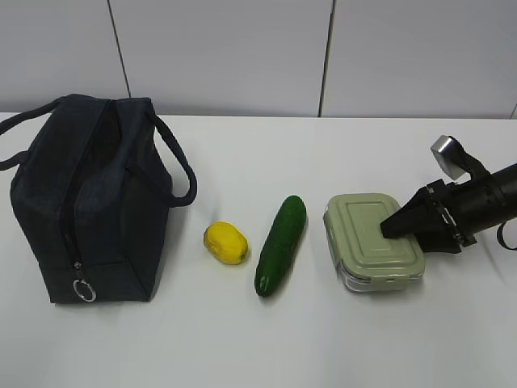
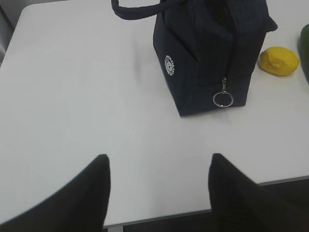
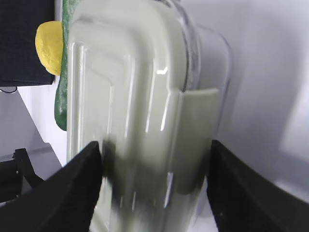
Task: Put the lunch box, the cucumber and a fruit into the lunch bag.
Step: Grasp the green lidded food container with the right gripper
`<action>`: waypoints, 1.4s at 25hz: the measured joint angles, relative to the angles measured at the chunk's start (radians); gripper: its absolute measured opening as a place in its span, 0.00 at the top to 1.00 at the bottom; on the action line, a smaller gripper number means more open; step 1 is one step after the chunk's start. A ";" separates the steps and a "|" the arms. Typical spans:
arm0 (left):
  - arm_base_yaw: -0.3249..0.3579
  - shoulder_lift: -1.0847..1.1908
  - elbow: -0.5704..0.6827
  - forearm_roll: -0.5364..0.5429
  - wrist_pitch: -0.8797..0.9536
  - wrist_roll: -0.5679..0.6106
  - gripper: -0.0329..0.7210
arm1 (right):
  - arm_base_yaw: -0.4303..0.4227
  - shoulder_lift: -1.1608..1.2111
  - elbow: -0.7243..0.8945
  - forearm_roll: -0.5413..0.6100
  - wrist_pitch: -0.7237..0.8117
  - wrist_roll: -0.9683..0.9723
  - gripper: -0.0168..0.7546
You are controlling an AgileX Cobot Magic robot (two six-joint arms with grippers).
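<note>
Looking across the white table [image 1: 323, 339], everything sat in a rough row. The lunch bag [image 1: 89, 202] stood upright at the far left, dark navy, loop handles flopped out to both sides, zipper running down the near end with its metal ring pull [image 1: 84, 290] hanging close to the tabletop. In the left wrist view you could see the small white logo [image 2: 169, 65] on its side.

Just right of the bag lay the fruit [image 1: 225, 242], yellow and lemon-ish, then the cucumber [image 1: 281, 245] lying at a slight angle, near but not touching the fruit. Next came the lunch box [image 1: 374, 241], green lid on, clear base showing at the edges.

The right gripper [image 1: 404, 224] was down at the lunch box from the right side, jaws spread fairly wide with one finger over the lid and the other beside the box's right side. Honestly couldn't tell whether the fingers [image 3: 63, 193] were pressing on it or not; the box looked flat on the table.

The left gripper [image 2: 159, 193] hung over bare table in front of the bag, jaws apart, nothing in them.
</note>
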 joint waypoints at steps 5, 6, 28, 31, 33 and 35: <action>0.000 0.000 0.000 0.000 0.000 0.000 0.36 | 0.000 0.000 0.000 -0.002 0.000 0.005 0.33; 0.000 0.000 0.000 0.000 0.000 0.000 0.36 | 0.000 0.000 0.000 -0.002 0.000 0.008 0.34; 0.000 0.000 0.000 0.000 0.000 0.000 0.36 | 0.000 0.000 0.000 -0.004 0.008 0.026 0.38; 0.000 0.000 0.000 0.000 0.000 0.000 0.36 | 0.000 0.000 0.000 -0.004 0.008 0.029 0.38; 0.000 0.000 0.000 0.000 0.000 0.000 0.36 | 0.000 0.000 0.000 -0.004 0.008 0.032 0.38; 0.000 0.000 0.000 0.000 0.000 0.000 0.36 | 0.000 0.000 0.000 -0.004 0.010 0.033 0.39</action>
